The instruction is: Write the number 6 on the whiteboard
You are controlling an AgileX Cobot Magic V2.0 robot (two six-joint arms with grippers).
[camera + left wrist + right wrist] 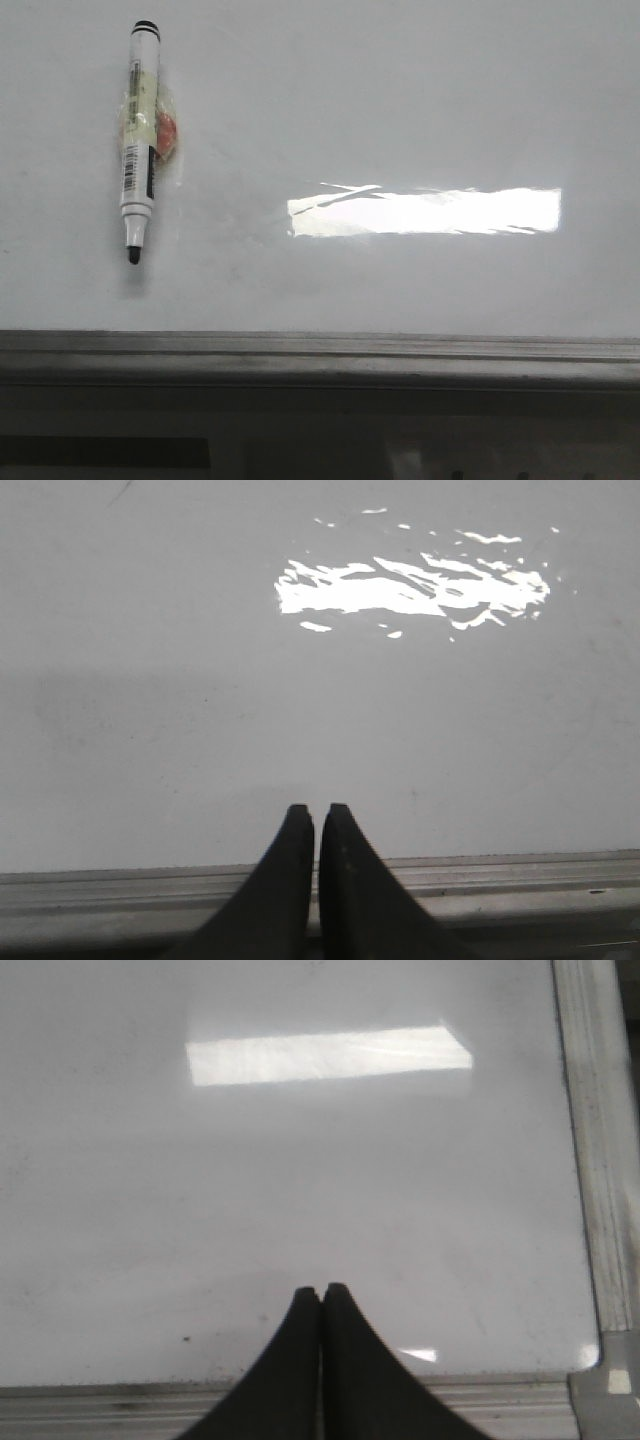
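The whiteboard [400,120] lay flat, filling the front view, its grey edge strip [320,350] along the near side. No 6 showed on it. A marker [139,140] lay on its left part, uncapped tip toward the strip. The left end effector [316,815] and right end effector [321,1293] both hovered empty over the near edge, fingers pressed together.

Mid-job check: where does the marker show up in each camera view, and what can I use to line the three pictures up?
Front view: the marker lies at upper left on the whiteboard, uncapped tip toward the near edge.
Left wrist view: not in it.
Right wrist view: not in it.
Shared landmark: the bright light reflection on the board, and the grey edge strip.
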